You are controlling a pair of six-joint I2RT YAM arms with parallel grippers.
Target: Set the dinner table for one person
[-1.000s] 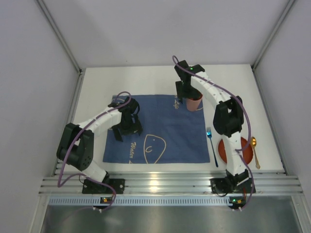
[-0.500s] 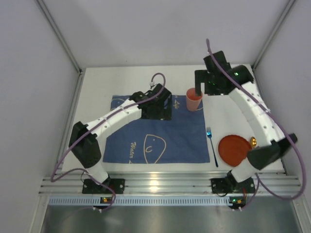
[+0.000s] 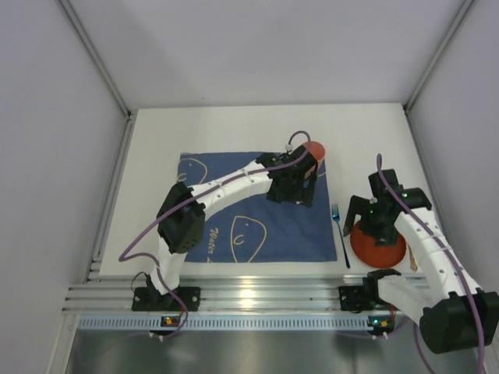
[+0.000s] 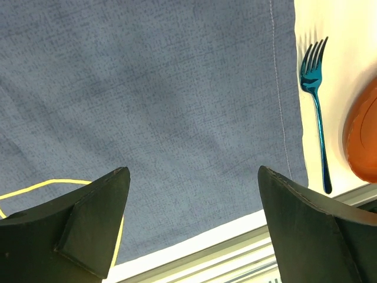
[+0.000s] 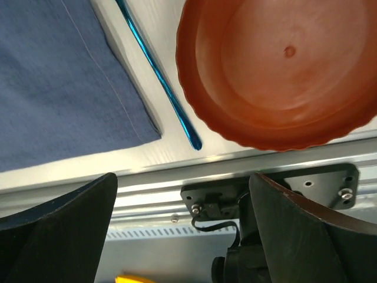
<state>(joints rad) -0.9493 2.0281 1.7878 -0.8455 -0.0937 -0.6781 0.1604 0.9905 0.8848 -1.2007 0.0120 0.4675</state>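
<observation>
The left gripper [image 4: 191,177] hangs wide open over the blue cloth [image 4: 147,88], with nothing between its fingers. The right gripper [image 5: 182,183] is open and empty as well, and sits close above the orange plate [image 5: 277,65]. A blue fork [image 5: 159,73] lies between the plate and the cloth, just off the cloth's right edge. An orange cup [image 3: 315,148] stands at the cloth's far right corner, partly hidden by the left arm. The white table [image 3: 218,128] carries everything, and its aluminium rail [image 3: 257,296] runs along the near edge by the arm bases.
</observation>
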